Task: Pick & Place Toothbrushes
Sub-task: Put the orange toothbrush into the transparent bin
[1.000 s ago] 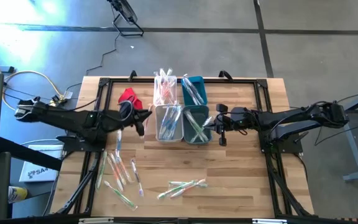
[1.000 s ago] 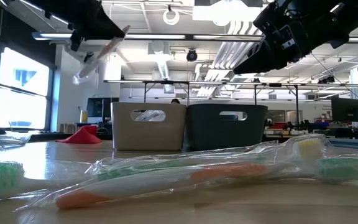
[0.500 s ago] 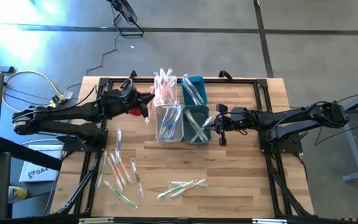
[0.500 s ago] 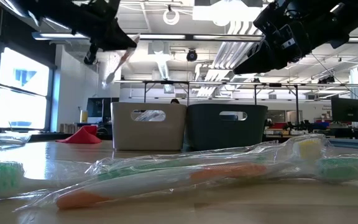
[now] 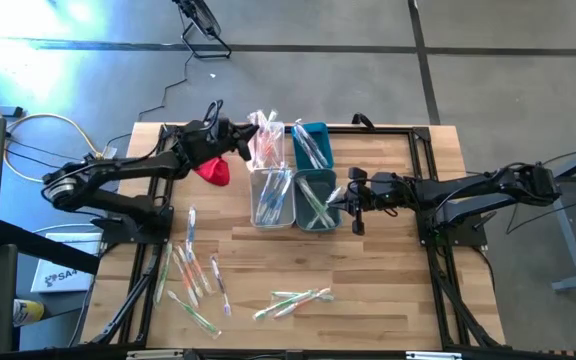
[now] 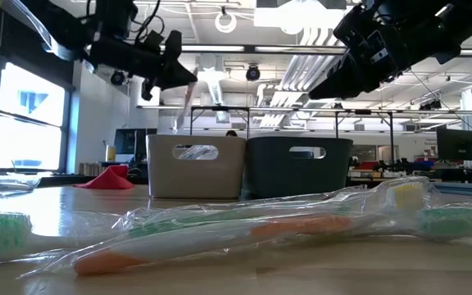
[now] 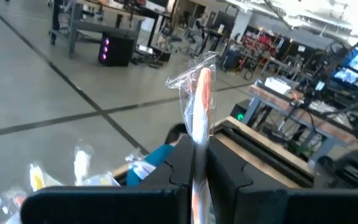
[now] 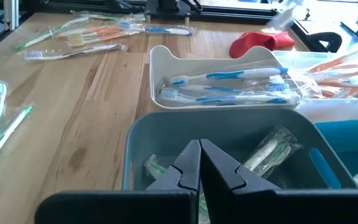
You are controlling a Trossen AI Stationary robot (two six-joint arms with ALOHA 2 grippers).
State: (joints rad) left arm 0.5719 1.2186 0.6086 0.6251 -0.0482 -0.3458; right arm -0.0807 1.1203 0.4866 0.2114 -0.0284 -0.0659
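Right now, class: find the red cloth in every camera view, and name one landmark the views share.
High view: the red cloth lies left of the bins, under the left arm.
Low view: the cloth sits left of the white bin.
Left wrist view: not in it.
Right wrist view: it lies beyond the white bin.
Shared landmark: that white bin.
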